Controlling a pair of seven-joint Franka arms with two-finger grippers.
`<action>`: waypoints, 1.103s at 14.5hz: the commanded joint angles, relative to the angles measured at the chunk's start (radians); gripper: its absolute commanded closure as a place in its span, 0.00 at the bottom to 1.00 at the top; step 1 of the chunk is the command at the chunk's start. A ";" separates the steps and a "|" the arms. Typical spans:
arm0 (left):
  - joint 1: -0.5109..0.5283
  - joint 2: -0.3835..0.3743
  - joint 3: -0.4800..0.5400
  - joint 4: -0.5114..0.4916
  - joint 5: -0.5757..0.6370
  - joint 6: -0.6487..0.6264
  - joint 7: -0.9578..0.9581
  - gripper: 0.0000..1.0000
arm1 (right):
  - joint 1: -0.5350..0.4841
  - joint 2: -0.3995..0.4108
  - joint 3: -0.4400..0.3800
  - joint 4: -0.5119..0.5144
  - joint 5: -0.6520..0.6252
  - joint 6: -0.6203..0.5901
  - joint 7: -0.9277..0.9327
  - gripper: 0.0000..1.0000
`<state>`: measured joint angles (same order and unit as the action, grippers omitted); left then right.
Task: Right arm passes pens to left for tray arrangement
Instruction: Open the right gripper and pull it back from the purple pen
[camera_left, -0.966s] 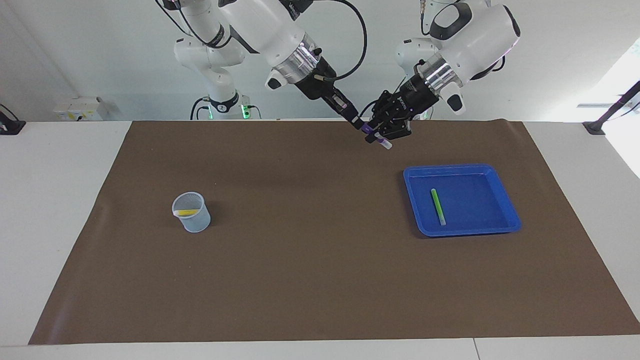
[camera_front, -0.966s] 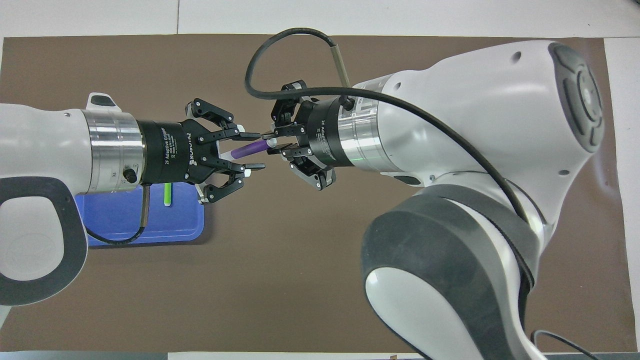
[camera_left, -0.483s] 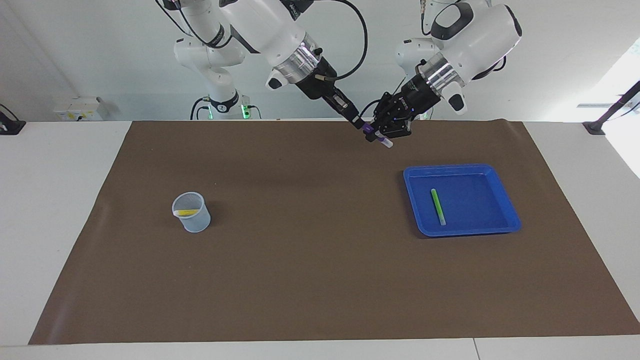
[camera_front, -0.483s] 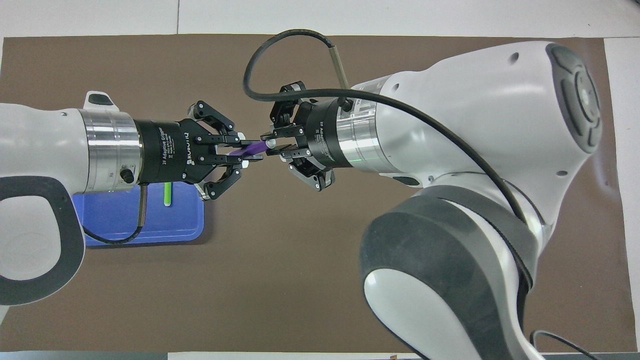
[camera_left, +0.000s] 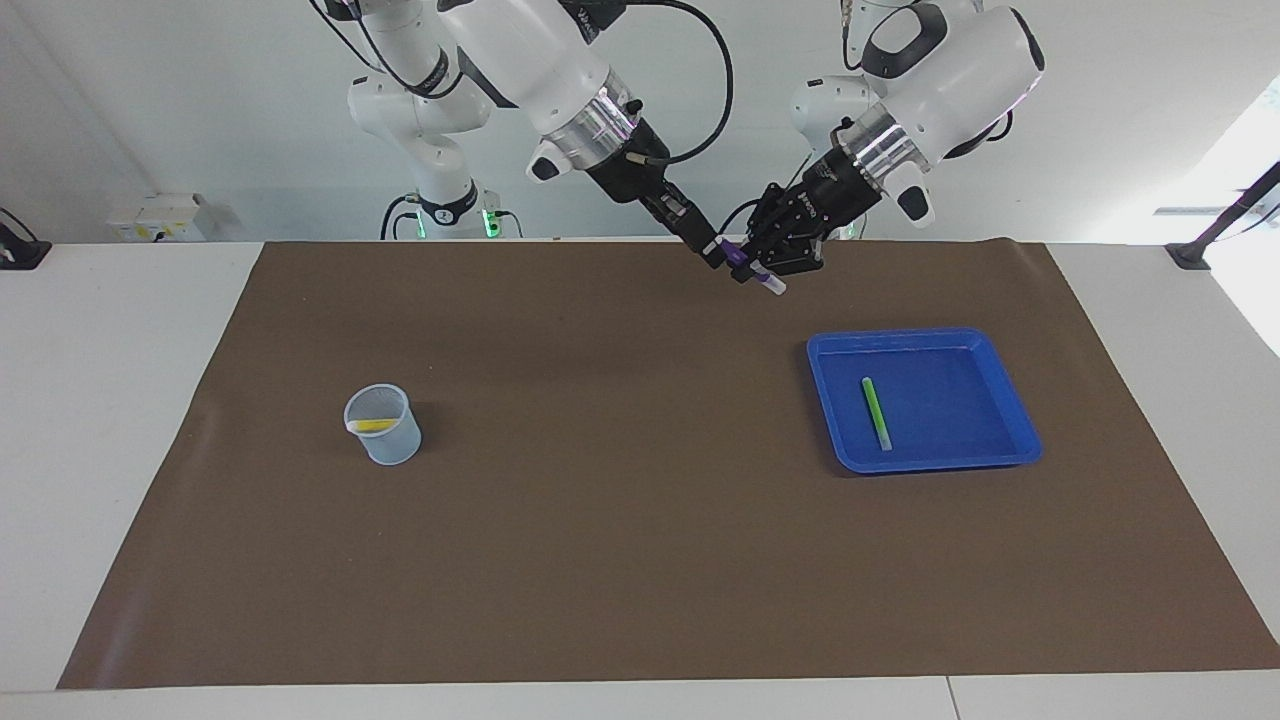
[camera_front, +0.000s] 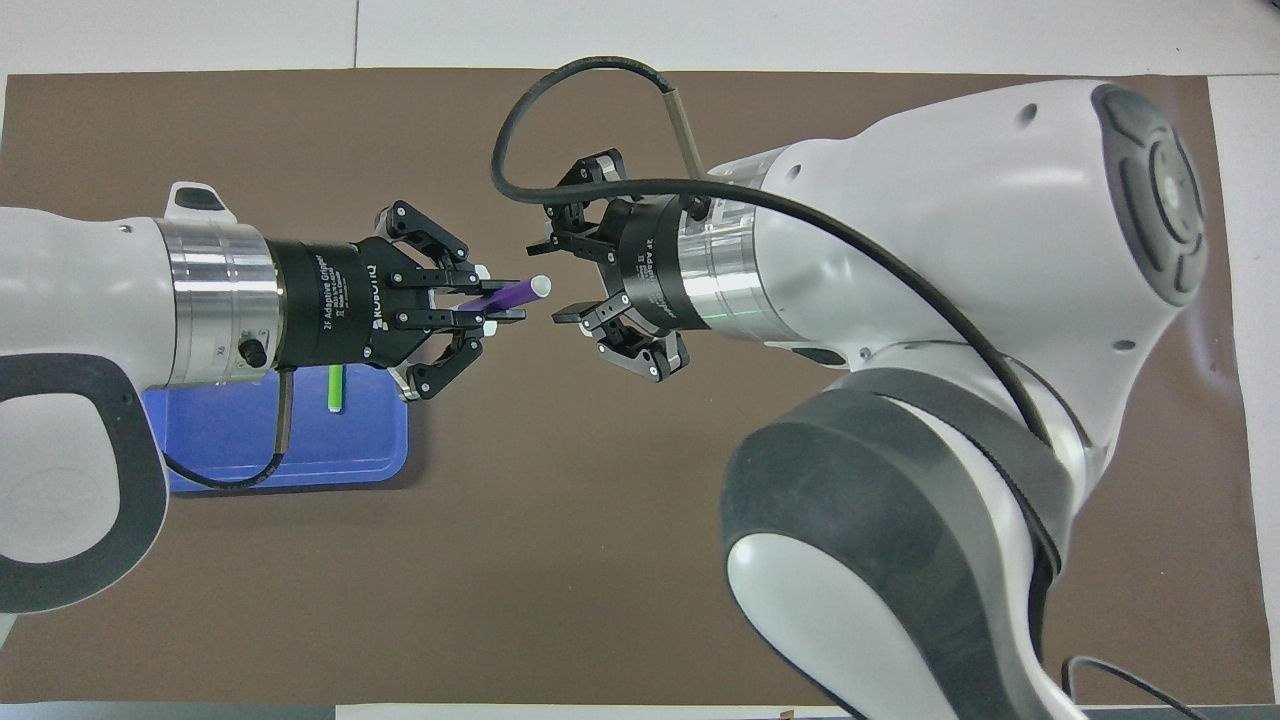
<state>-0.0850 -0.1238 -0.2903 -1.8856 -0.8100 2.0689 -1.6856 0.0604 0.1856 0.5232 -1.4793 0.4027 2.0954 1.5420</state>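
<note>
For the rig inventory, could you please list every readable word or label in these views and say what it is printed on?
"2F Adaptive Gripper" and "ROBOTIQ": on the left gripper body, overhead view.
"2F Adaptive Gri...": on the right gripper body, rest hidden.
Smaller print under both: too small to read.
Purple pen, green pen, tray, cup: no text visible.

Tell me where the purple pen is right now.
The purple pen is up in the air over the brown mat, clamped in the left tool, its pale tip pointing at the open right tool beside it.
</note>
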 joint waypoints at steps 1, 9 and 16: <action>0.004 -0.027 0.008 -0.023 -0.014 0.013 0.039 1.00 | -0.013 0.009 -0.011 0.013 -0.071 -0.058 -0.083 0.00; 0.142 -0.016 0.010 -0.041 0.162 -0.197 0.562 1.00 | -0.013 -0.104 -0.314 -0.171 -0.235 -0.265 -0.702 0.00; 0.293 0.041 0.010 -0.107 0.569 -0.237 1.242 1.00 | -0.014 -0.095 -0.482 -0.303 -0.372 -0.184 -0.865 0.06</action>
<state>0.1685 -0.1118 -0.2763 -1.9825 -0.3302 1.8340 -0.5903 0.0455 0.1064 0.0537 -1.7066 0.0864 1.8474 0.7210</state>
